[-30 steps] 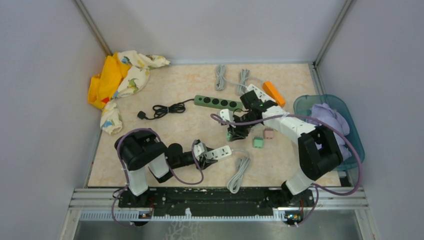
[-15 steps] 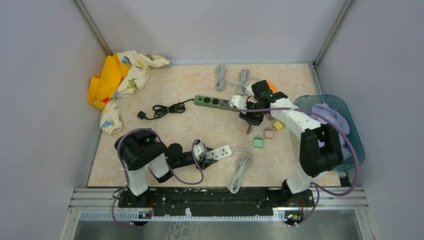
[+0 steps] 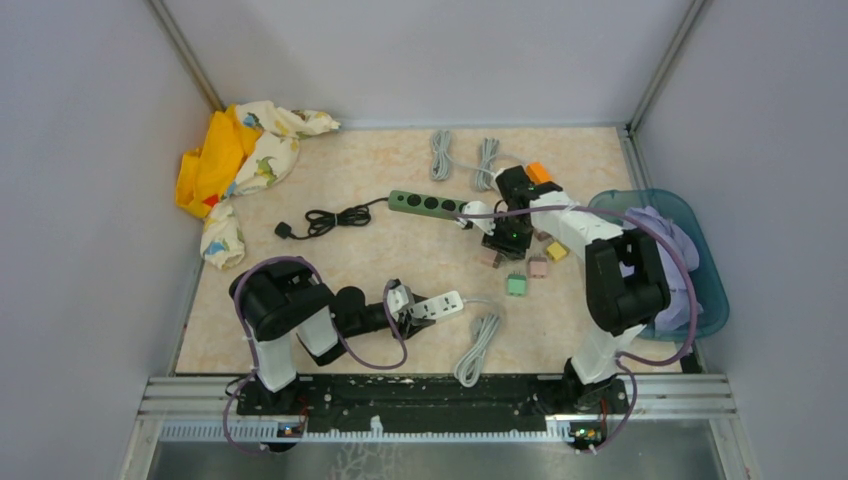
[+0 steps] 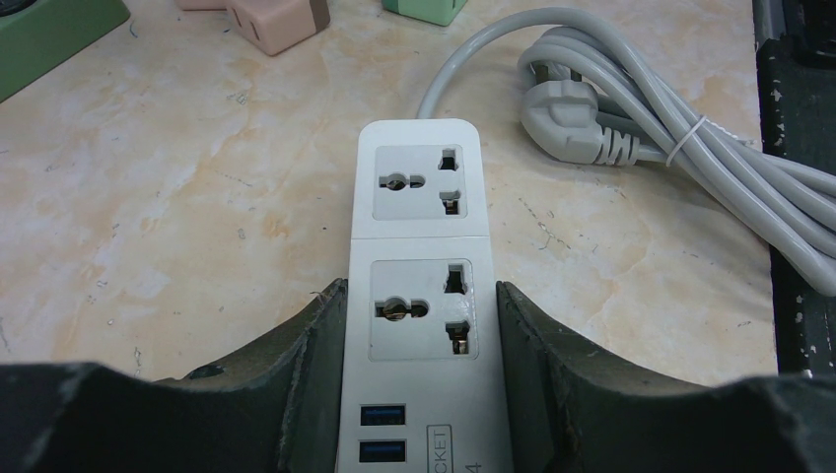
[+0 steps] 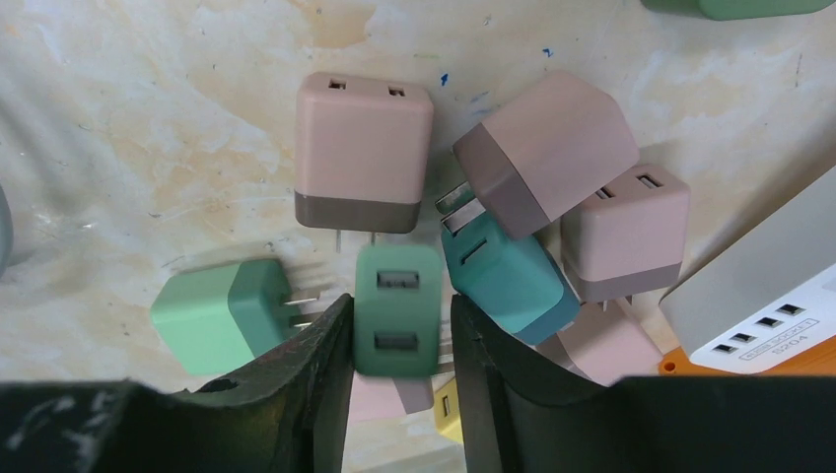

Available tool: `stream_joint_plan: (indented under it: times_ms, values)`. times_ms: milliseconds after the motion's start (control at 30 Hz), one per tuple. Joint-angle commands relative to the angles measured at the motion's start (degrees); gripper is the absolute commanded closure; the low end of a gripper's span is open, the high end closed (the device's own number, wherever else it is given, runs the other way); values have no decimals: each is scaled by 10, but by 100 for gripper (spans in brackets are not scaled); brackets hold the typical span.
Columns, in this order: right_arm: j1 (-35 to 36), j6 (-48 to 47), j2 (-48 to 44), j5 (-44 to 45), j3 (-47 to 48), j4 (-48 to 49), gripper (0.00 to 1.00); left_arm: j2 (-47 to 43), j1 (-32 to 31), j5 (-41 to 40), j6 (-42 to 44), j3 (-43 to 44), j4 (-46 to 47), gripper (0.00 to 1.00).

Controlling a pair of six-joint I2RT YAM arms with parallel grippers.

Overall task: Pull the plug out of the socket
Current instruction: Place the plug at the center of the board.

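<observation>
My left gripper is shut on the near end of a white power strip lying on the table. In the left wrist view the strip sits between my fingers with both sockets bare. My right gripper hovers over a pile of plugs right of centre. In the right wrist view a dark green USB plug is between the jaws of this gripper. The plug is blurred and stands a sliver apart from the right finger, so it looks loose.
Under the right gripper lie pink plugs, a teal plug, a light green plug and a white USB hub. A green power strip, a black cable, grey cable bundles, cloth and a teal bin surround them.
My right gripper carried the green plug a short way to the right over the plug pile and lowered over it. The left gripper and the strip have not moved.
</observation>
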Motion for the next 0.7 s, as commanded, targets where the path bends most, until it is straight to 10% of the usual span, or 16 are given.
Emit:
stream_joint_plan:
  times_ms: [0, 667]
  values:
    - [-3, 9, -9, 19, 20, 0, 55, 37, -1, 2, -20, -28, 121, 99]
    - [-10, 36, -149, -193, 34, 18, 48, -50, -1, -46, -67, -17, 5, 99]
